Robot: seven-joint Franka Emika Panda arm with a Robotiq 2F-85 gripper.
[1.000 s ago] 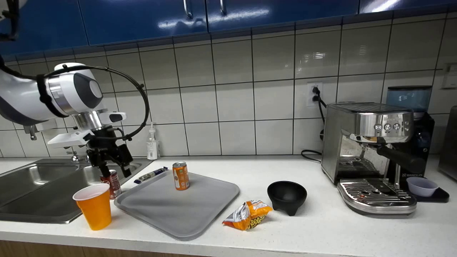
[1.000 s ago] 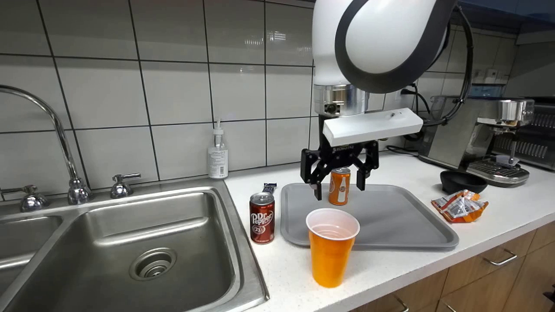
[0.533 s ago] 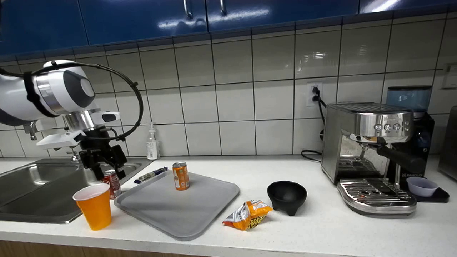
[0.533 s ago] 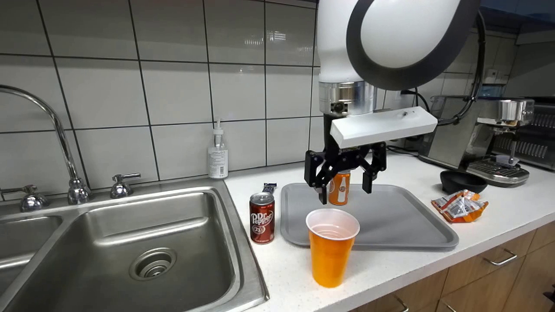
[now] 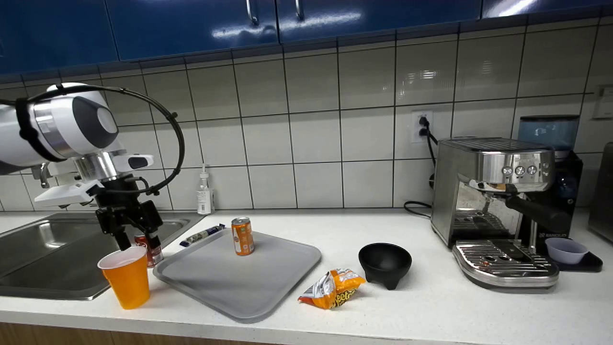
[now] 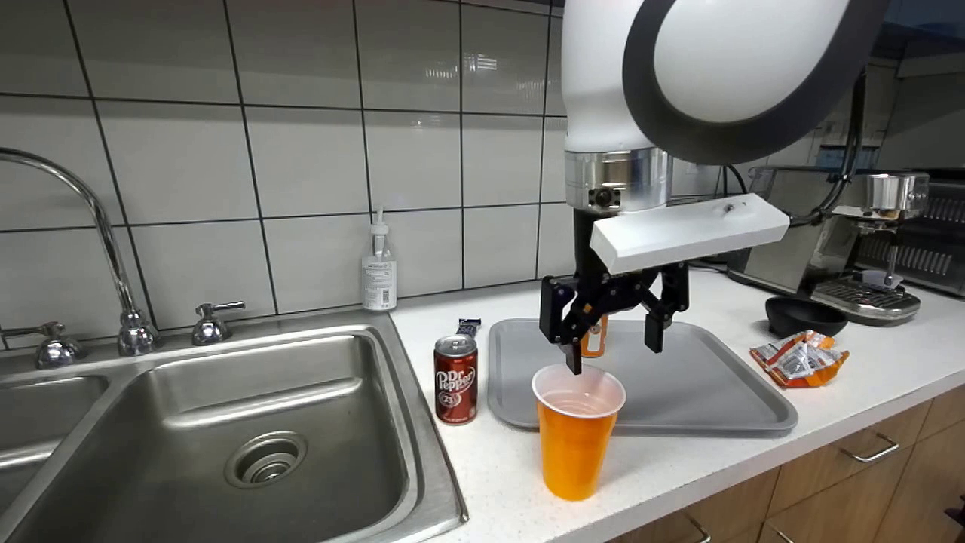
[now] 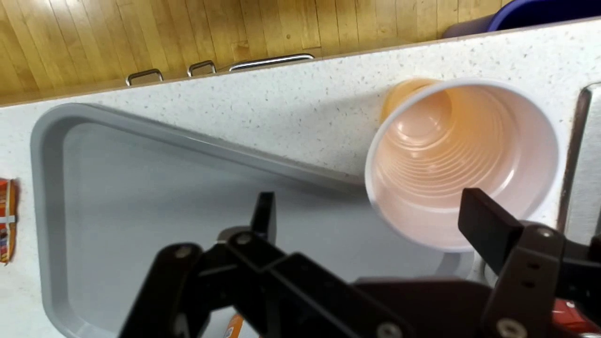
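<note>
Tool [image 6: 614, 359]: spread wide, gripping nothing
Cup [image 6: 577, 449]: near the tool, supported by its base
Tray [image 6: 705, 377]: lower, flat, presumably why the can [image 5: 243, 237] stands steady

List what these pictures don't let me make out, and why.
Orange can: in an exterior view, its top is behind the gripper.
Dr Pepper can: in an exterior view, partly behind the gripper and the orange cup.
Wrapped bar: in an exterior view, mostly behind the Dr Pepper can.
Snack bag: in the wrist view, cut off by the left edge.
Blue bin: in the wrist view, cut off by the top and right edges.
</note>
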